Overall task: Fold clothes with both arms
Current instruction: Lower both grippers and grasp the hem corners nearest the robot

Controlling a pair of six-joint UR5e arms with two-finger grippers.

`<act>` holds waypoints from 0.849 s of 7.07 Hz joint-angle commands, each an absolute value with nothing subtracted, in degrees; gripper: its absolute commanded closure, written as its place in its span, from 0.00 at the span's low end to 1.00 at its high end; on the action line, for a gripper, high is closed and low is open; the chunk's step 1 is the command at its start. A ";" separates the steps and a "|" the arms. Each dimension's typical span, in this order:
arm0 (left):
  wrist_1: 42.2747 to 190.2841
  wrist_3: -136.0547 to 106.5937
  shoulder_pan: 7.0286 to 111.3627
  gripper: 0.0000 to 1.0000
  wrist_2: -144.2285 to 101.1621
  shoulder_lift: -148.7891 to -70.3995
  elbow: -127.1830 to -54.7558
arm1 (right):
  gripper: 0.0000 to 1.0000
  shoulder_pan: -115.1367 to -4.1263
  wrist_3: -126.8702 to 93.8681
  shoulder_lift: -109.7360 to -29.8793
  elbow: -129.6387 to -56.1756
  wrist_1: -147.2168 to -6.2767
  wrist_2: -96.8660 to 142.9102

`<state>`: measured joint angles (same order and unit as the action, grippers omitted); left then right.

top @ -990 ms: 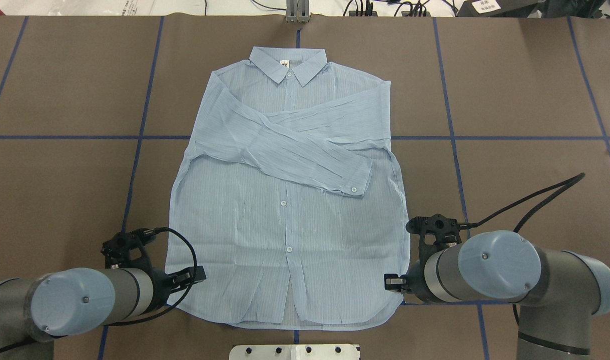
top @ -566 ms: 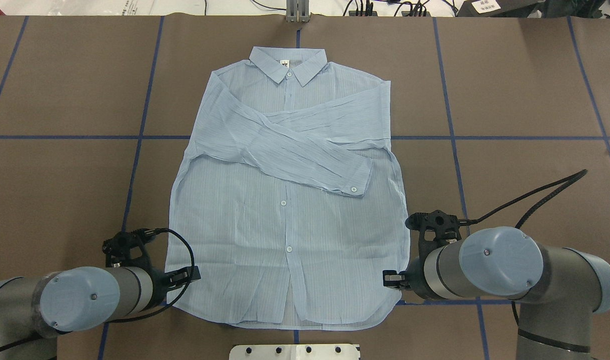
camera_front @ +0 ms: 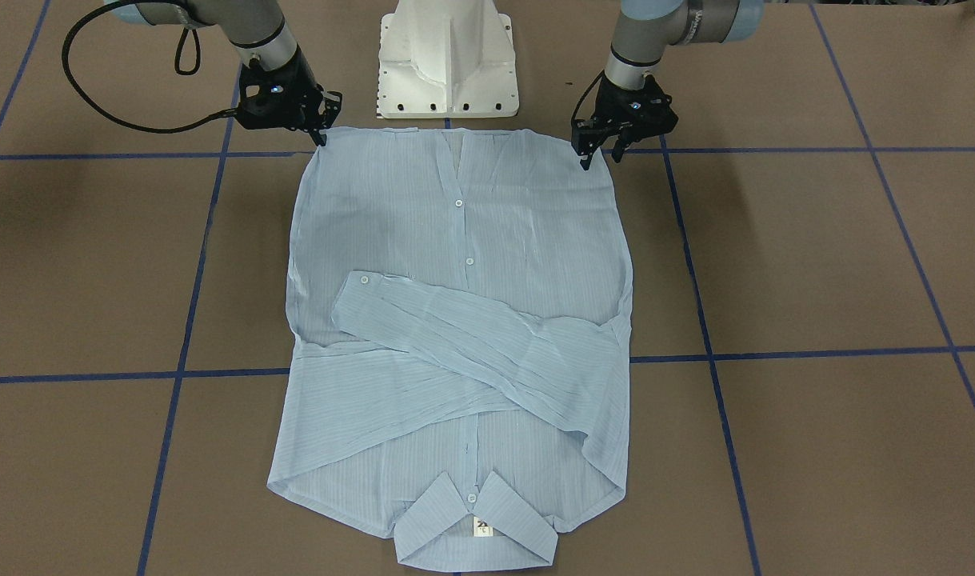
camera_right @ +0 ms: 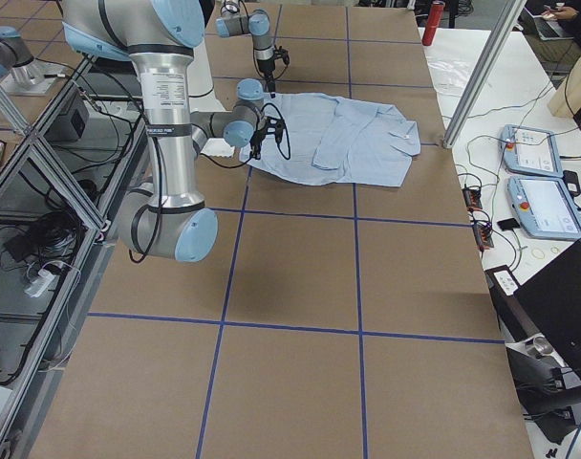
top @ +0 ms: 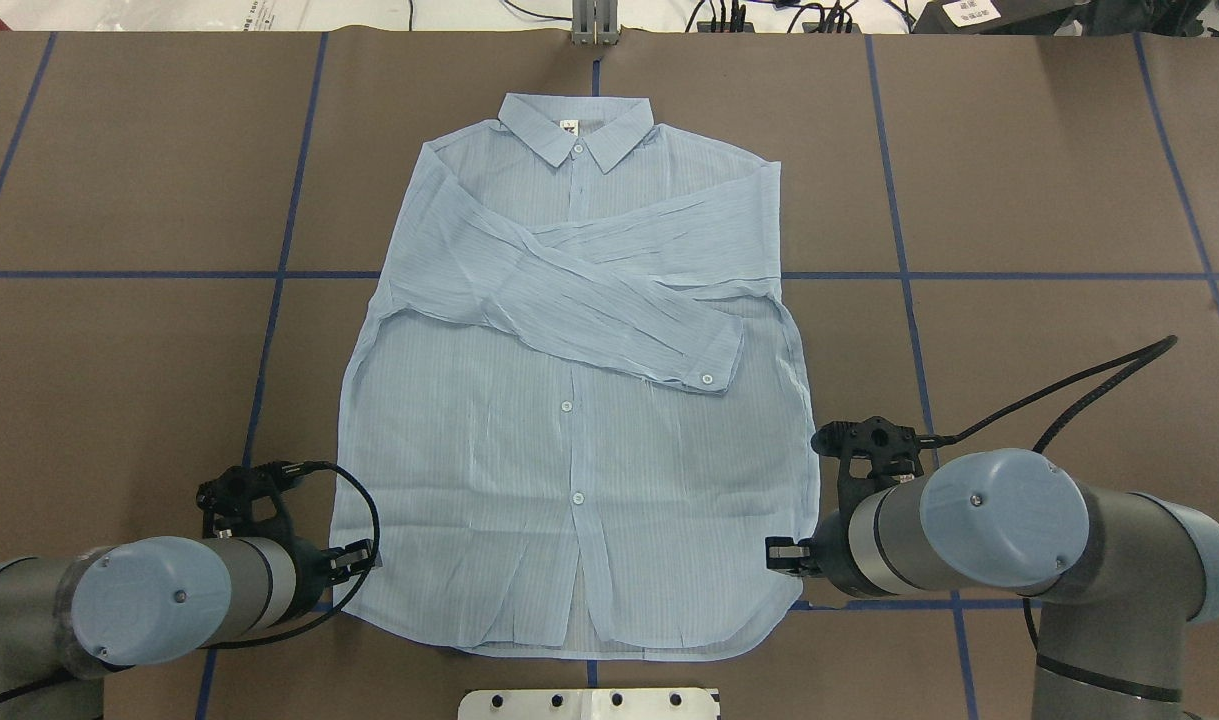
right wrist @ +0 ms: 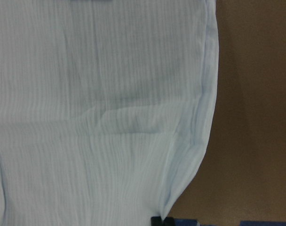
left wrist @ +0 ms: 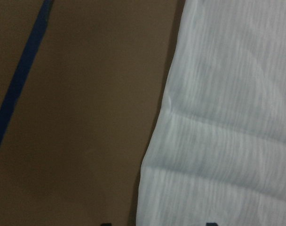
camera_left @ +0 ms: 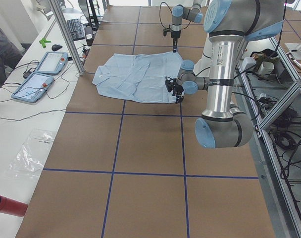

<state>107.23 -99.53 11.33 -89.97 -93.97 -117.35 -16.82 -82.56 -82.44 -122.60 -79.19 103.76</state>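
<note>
While the thin pale-blue striped long-sleeved shirt lies flat and buttoned side up on the brown table cover, its hem is the end nearest the two grippers. Each gripper is at one corner of that hem.

The black two-finger left gripper stands at the hem corner on its own side with its jaws spread wide. In the left wrist view its two fingertips show well apart at the bottom edge. The shirt's side edge runs down between them, with bare cover toward one tip and cloth toward the other. It grasps nothing, and I cannot tell whether the tips touch the fabric.

The black two-finger right gripper is clenched. The right wrist view shows one small dark tip, and the hem corner narrows in a raised fold straight into it, so it pinches that corner of the shirt.

Beyond both grippers, the two sleeves lie folded and crossed over the chest. The upper one ends in a cuff with a white button on the right gripper's side. The collar lies farthest from them, with a small white label inside.

Blue tape lines grid the cover, and one passes just beside the right gripper. Behind the grippers, the white pedestal base stands between the grey tubular left arm and right arm.
</note>
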 commanded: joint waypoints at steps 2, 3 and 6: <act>107.14 -99.49 10.81 0.41 -90.00 -94.13 -117.51 | 1.00 -17.31 -82.53 -82.44 -122.52 -79.19 104.06; 107.05 -99.58 10.72 0.43 -90.09 -94.13 -117.68 | 1.00 -17.31 -82.53 -82.44 -122.52 -79.19 104.06; 104.69 -99.58 10.02 0.59 -90.09 -94.57 -118.04 | 1.00 -17.49 -82.53 -82.44 -122.69 -79.19 104.06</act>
<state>105.93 -99.57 10.46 -90.08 -94.33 -117.95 -17.40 -82.53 -82.44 -122.55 -79.19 104.06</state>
